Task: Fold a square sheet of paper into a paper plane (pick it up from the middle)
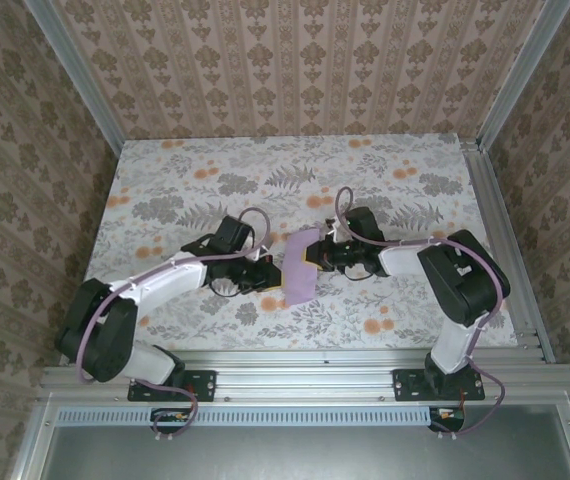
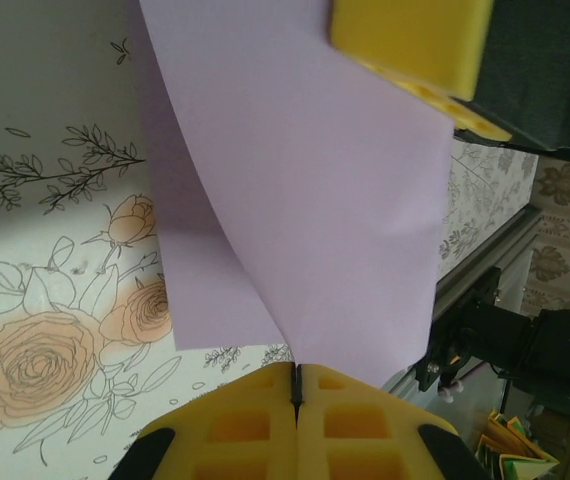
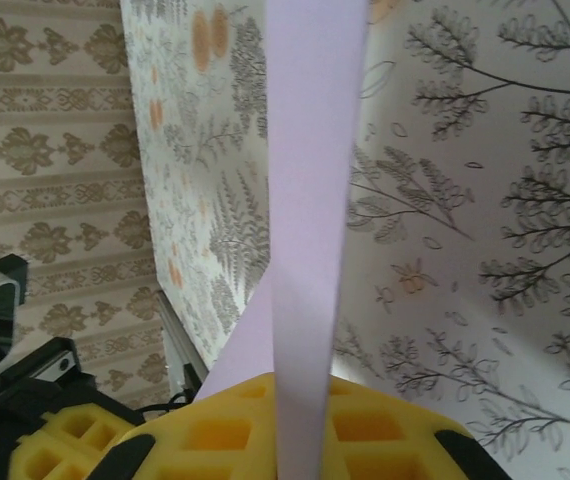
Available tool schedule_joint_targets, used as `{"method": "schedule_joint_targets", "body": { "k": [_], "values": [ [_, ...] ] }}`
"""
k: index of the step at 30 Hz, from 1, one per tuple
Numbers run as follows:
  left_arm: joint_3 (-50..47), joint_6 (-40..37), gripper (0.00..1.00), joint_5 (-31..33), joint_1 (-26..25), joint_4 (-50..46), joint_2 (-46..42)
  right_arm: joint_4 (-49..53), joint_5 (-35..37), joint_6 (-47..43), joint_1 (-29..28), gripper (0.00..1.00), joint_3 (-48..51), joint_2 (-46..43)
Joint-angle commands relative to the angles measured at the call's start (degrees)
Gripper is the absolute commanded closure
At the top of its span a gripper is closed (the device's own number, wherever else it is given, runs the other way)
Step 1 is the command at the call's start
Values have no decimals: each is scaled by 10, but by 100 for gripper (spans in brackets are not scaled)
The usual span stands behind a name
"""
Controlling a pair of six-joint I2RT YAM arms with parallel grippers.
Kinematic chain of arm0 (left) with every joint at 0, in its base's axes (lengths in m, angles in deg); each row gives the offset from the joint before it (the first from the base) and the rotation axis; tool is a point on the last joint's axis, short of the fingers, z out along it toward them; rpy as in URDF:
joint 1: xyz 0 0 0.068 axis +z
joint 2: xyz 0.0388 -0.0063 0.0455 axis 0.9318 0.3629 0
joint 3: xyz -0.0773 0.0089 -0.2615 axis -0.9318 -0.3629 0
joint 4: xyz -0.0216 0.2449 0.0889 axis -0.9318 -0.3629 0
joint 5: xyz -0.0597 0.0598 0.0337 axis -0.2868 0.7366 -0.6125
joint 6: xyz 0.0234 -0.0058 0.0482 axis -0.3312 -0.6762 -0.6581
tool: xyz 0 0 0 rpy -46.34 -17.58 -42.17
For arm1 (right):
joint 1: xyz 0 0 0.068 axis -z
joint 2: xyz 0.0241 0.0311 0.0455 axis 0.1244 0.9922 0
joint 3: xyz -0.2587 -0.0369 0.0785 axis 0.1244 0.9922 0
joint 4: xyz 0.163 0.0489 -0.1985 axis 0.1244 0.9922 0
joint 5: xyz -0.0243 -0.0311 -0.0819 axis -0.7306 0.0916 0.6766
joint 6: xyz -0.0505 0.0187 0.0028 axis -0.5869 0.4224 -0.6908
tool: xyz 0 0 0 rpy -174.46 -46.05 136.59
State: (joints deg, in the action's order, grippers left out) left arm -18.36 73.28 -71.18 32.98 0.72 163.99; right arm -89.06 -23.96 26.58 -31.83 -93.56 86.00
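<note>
Lilac sheet of paper (image 1: pixel 300 265) held between two claws over the flowery table (image 1: pixel 415 180).
Patterned walls (image 1: pixel 295 60) stand on three sides, with a metal rail (image 1: pixel 295 358) at the near edge. Bare table lies all around. The left claw (image 2: pixel 297 390) is clenched on the sheet's edge. The right claw (image 3: pixel 300 395) grasps its right side, and the arms hide the table under them.

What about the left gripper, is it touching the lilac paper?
Touching. In the left wrist view the left gripper is shut on the lower edge of the paper.

Pale lilac square sheet of paper (image 1: pixel 300 265), yellow left claw (image 2: pixel 298 378) and right claw (image 3: pixel 300 402), grey-and-orange floral tabletop (image 1: pixel 415 200).
</note>
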Motion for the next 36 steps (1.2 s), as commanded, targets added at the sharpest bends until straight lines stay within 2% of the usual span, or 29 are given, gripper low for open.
{"method": "schedule_joint_targets", "body": {
  "k": [1, 6, 11, 18, 22, 31, 36],
  "values": [
    [20, -19, 100, 3, -6, 10, 20, 25, -5, -40, -5, 86, -18, 17],
    [41, -31, 100, 22, -9, 1, 53, 55, 4, -68, -7, 86, -28, 31],
    [58, -45, 100, 39, -10, -25, 67, 118, 26, -105, -6, 77, -38, 12],
    [57, -43, 100, 55, -16, -39, 64, 269, 78, -176, -1, 62, -75, -28],
    [54, -40, 100, 68, -21, -47, 58, 326, 95, -204, 13, 56, -81, -54],
    [52, -20, 100, 86, -42, -30, 57, 431, 136, -250, 30, 53, -62, -116],
    [39, -5, 100, 93, -49, -8, 56, 435, 153, -238, 48, 51, -17, -173]
  ]
}}
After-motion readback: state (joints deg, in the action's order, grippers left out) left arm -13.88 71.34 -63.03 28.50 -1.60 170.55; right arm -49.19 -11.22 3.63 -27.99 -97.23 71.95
